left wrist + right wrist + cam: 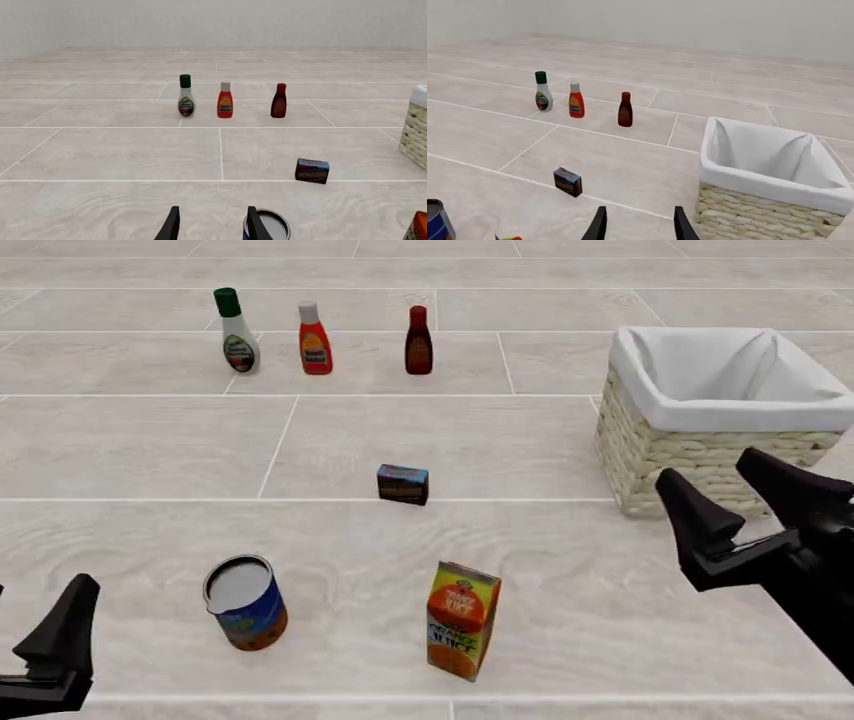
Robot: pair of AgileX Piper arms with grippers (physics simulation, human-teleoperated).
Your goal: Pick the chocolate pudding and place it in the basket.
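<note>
Both my jaws stand open, empty. Centre frame, the chocolate pudding [402,484] is small; my right gripper [727,502], reaching, could clip the basket [694,455] or topple it.

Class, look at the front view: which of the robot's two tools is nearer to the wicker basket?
The right tool: its tips overlap the wicker basket at the near front corner in the front view. The left tool is low at the left edge, far across the table beyond the can.

Three bottles [311,338] behind; tin can [246,602], juice carton [462,619] nearer.
</note>
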